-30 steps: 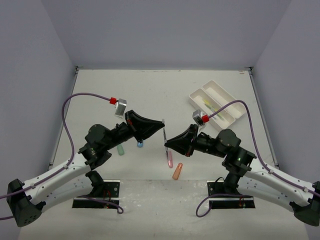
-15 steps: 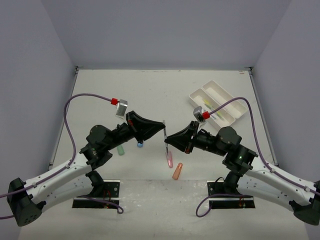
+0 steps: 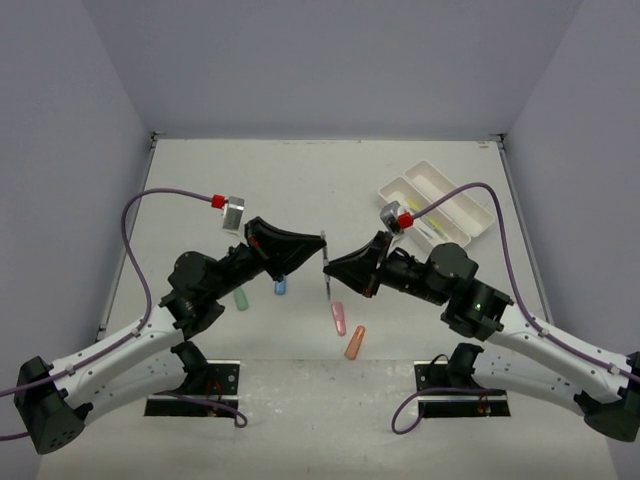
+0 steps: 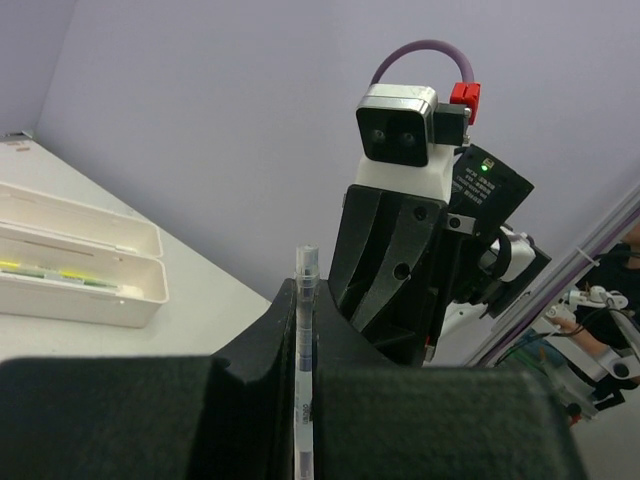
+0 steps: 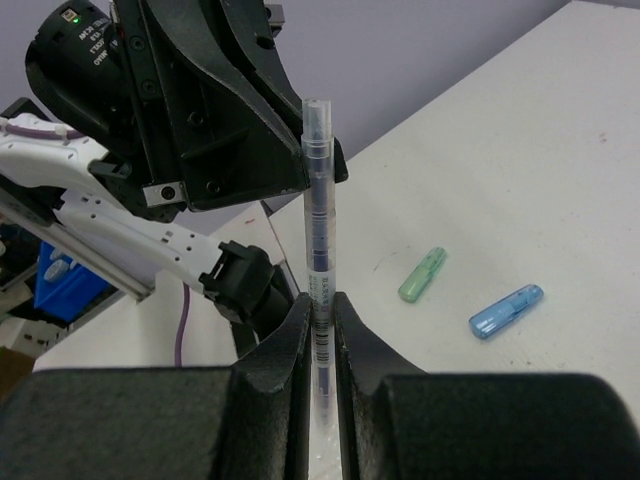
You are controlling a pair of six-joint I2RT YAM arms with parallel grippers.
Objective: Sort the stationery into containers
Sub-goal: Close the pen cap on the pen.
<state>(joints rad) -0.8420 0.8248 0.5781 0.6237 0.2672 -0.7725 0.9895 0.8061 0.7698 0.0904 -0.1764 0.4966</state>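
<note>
Above the middle of the desk (image 3: 300, 190), the left claw (image 3: 322, 248) and right claw (image 3: 332, 274) each pinched the same thin pen (image 3: 326, 266), apparently a handover toward the tray (image 3: 440, 183) near the far-right corner.

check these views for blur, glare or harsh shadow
Top external: even soft light, sharp, faint shadows. Left wrist: left claw a dark blurred mass low in frame, pen crisper. Right wrist: right claw likewise soft, green piece and blue piece sharp.

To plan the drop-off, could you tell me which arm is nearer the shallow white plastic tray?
Right. The right arm sits just on the tray's near side; the left arm is far to its left.
</note>
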